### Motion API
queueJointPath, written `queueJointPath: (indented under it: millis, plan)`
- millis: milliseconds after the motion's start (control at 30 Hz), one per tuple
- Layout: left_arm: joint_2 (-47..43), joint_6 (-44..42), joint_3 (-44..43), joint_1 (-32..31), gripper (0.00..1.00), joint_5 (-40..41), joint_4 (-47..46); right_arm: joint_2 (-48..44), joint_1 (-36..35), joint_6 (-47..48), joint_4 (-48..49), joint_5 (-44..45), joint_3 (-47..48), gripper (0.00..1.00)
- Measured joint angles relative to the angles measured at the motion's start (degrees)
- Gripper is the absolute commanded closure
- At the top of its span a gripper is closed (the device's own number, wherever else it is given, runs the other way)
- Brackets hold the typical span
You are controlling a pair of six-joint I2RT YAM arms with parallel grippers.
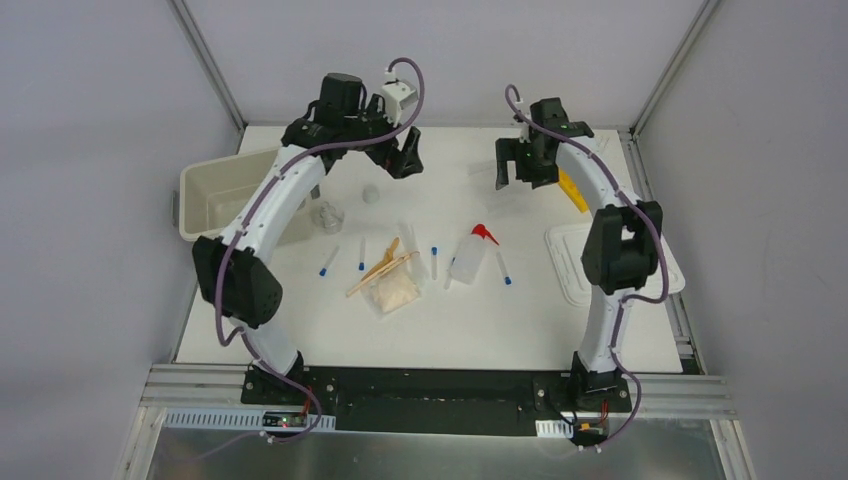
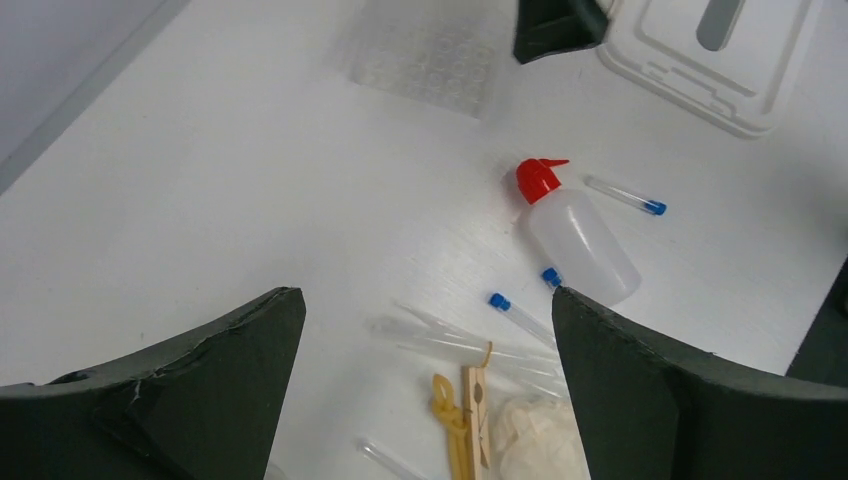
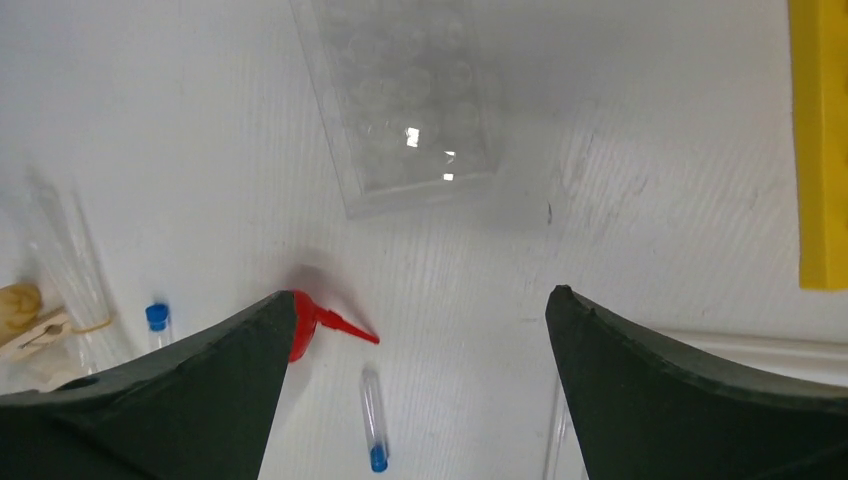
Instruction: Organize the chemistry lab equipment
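Left pincer [image 2: 425,300] spread wide, holding nothing, hovering high over far side of table. Right pincer [image 3: 420,300] spread wide, empty, above clear welled plate [image 3: 405,100].

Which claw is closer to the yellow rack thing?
Right. The right claw hangs open just beside the yellow rack; the left claw is much farther off, over toward the cream bin.

Squeeze bottle [image 1: 466,260]: clear body, red nozzle
Tubes [image 1: 327,262]: clear, blue caps
Tube rack [image 1: 573,191]: bright yellow, far right
Sticks [image 1: 378,270]: pale wood
Packet [image 1: 397,294]: beige
Bin [image 1: 213,196]: cream, left
Lid [image 1: 562,266]: white, right
Tray [image 3: 405,95]: see-through, grid of round wells
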State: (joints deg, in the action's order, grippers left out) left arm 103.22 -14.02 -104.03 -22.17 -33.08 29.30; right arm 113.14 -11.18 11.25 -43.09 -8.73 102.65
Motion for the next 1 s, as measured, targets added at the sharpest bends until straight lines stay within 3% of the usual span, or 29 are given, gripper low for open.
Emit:
queueJointPath:
  millis: [233, 433, 800, 1000]
  plan:
    - [-12.57, 1.01, 9.20, 0.28, 0.01, -1.09, 0.13, 11.91, -4.20, 1.79, -0.63, 5.09, 8.94, 0.00]
    - [-13.09, 1.25, 14.97, 0.04, 0.01, -1.07, 1.49, 16.98, -6.27, 4.72, -1.31, 8.55, 14.32, 0.01]
    - [-13.09, 1.75, 15.43, 0.04, 0.01, -1.14, 1.81, 23.69, -6.95, 8.63, -1.11, 11.93, 19.61, 0.01]
    - [-13.09, 2.64, 15.93, 0.04, 0.01, -1.09, 1.81, 24.87, -6.64, 9.05, -0.96, 11.69, 19.43, 0.22]
